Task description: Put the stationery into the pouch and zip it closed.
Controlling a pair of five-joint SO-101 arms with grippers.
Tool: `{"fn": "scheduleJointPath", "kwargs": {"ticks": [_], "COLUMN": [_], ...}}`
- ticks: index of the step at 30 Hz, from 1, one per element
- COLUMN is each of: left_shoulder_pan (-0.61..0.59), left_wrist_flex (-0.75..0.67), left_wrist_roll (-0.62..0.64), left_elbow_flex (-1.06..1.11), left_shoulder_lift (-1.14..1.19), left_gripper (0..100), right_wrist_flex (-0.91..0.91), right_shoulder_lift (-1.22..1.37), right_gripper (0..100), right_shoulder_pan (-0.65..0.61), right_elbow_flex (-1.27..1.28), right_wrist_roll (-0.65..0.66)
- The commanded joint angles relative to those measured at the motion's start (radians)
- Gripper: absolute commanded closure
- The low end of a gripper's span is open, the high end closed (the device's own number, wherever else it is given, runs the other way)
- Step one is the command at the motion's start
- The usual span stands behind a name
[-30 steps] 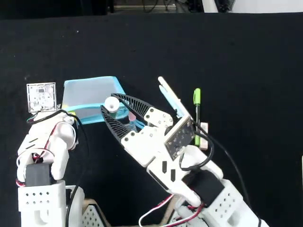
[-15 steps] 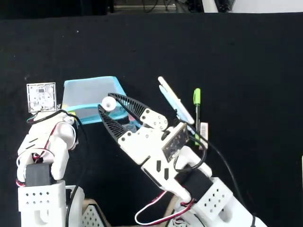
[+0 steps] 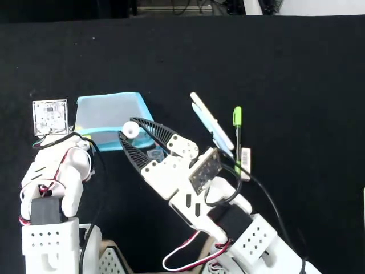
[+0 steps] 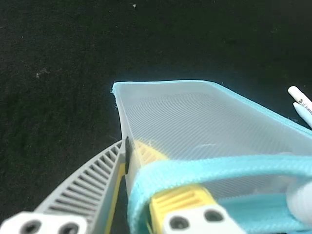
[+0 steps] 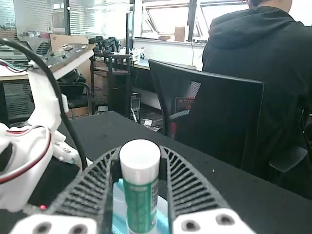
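The right hand (image 3: 128,129) is clamped on a glue stick (image 5: 140,185), whose white cap sits over the near edge of the pale blue pouch (image 3: 108,114). The left hand (image 4: 132,153) pinches the pouch's near corner. The pouch is held up over the black tabletop (image 3: 285,68). Well apart from it, past the right arm, lie two pens (image 3: 208,120), a green-capped marker (image 3: 237,131) and a small white block (image 3: 246,155).

Wide open across the far and right counter (image 3: 285,57). Blocked at the pouch's (image 3: 108,111) near edge by the right pincer (image 3: 126,129) and its glue stick (image 5: 140,185). Tight by the pens (image 3: 210,121) next to that arm.
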Motion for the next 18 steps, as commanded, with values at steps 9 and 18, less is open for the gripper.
{"fn": "scheduleJointPath", "kwargs": {"ticks": [9,18], "left_shoulder_pan": [0.001,0.030], "left_wrist_flex": [-0.012,-0.011], "left_wrist_roll": [0.011,0.060], "left_elbow_flex": [-0.012,-0.013], "left_shoulder_lift": [-0.012,-0.012], "left_gripper": [97,97], "right_wrist_flex": [-0.101,-0.259], "right_shoulder_lift": [0.036,0.222], "right_gripper": [98.7,98.7], "right_shoulder_pan": [-0.003,-0.003], "right_elbow_flex": [-0.010,-0.007], "right_wrist_roll": [0.000,0.000]}}
